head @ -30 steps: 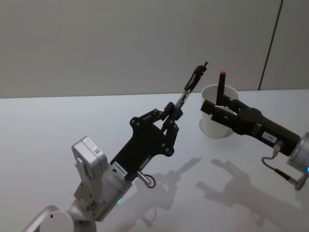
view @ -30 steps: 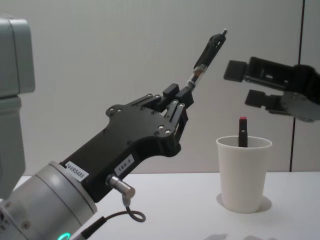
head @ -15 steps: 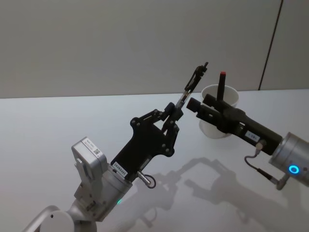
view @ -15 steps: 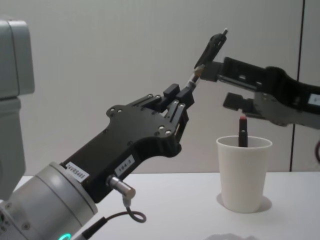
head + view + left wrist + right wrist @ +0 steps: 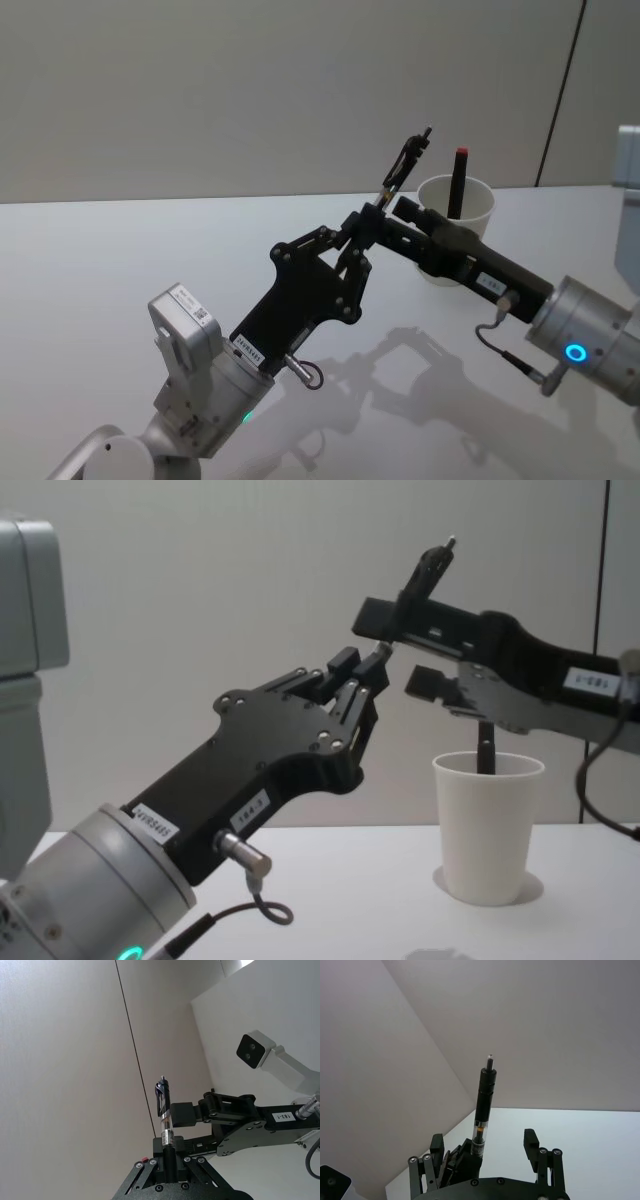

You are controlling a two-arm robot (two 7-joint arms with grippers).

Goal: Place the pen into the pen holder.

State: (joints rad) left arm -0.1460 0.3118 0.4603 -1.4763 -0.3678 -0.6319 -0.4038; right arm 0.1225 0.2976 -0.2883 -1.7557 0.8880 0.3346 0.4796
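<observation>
Left pincer point(image 5: 362, 228) is clenching the lower end of the pen point(image 5: 402, 163), holding it tilted up toward the pen holder point(image 5: 482, 203), well above the counter point(image 5: 120, 260). Right pincer point(image 5: 484, 1136), which was hovering over the cup a second ago, is now straddling the barrel just above the left fingers. Its own fingers are spread and not yet touching the pen. A red-capped marker point(image 5: 458, 178) is already standing in the holder. A hand-over appears to be beginning — the right pincer should be closing before the left lets go, or the pen may drop.
</observation>
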